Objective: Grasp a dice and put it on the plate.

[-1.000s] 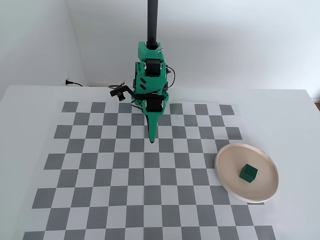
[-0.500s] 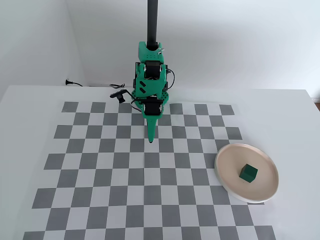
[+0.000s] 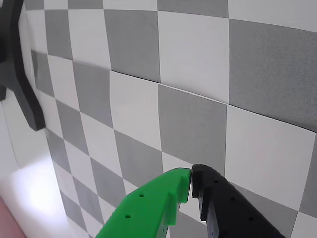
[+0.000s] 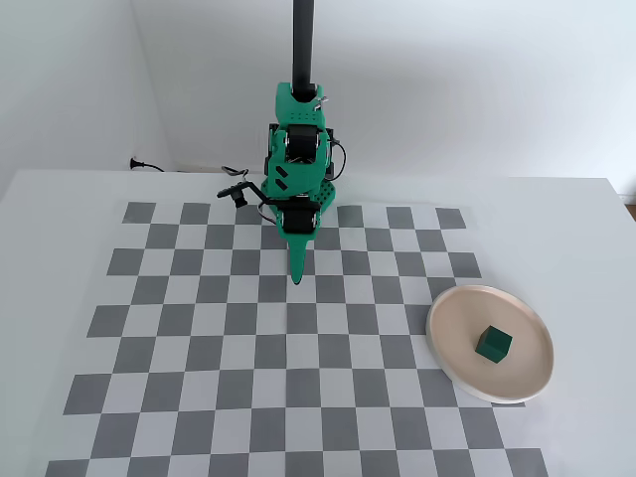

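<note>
In the fixed view the dark green dice point(image 4: 493, 344) rests inside the round beige plate point(image 4: 447, 328) at the right of the checkerboard. My gripper point(image 4: 296, 278) hangs far to the left of the plate, near the arm's base, pointing down over the board. In the wrist view the gripper point(image 3: 191, 179) has its green and black fingertips pressed together with nothing between them. The wrist view shows only checkerboard squares beneath the tips; the dice and the plate are out of that view.
The green arm point(image 4: 298, 159) and its black post point(image 4: 302, 45) stand at the back edge of the checkerboard mat point(image 4: 199, 397). A black cable point(image 4: 149, 166) lies on the white table behind it. A dark base part point(image 3: 17, 74) shows at the wrist view's left.
The arm has lowered and turned the gripper slightly, keeping its tip over nearly the same spot on the board. The dice and plate have not moved.
</note>
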Available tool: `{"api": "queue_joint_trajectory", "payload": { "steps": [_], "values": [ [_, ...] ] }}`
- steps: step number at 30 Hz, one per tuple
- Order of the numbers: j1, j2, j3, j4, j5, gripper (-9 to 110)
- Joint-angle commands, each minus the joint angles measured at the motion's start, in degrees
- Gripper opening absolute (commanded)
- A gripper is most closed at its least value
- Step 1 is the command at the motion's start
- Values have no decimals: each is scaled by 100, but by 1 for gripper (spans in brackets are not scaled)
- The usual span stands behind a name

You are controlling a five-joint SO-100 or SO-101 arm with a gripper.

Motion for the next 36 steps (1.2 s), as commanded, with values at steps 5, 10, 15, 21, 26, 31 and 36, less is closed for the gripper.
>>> {"api": "queue_joint_trajectory", "payload": {
  "steps": [5,10,15,21,26,31,36],
  "values": [
    [35,44,-149,0,-35,-4],
    [35,44,-149,-18,-26,-4],
    [62,44,-141,-53,-9,-4],
    [97,44,-141,-70,0,-4],
    [97,44,-132,-70,-9,-4],
    [97,44,-132,-70,-9,-4],
    [97,44,-132,-70,-9,-4]
  ]
}}
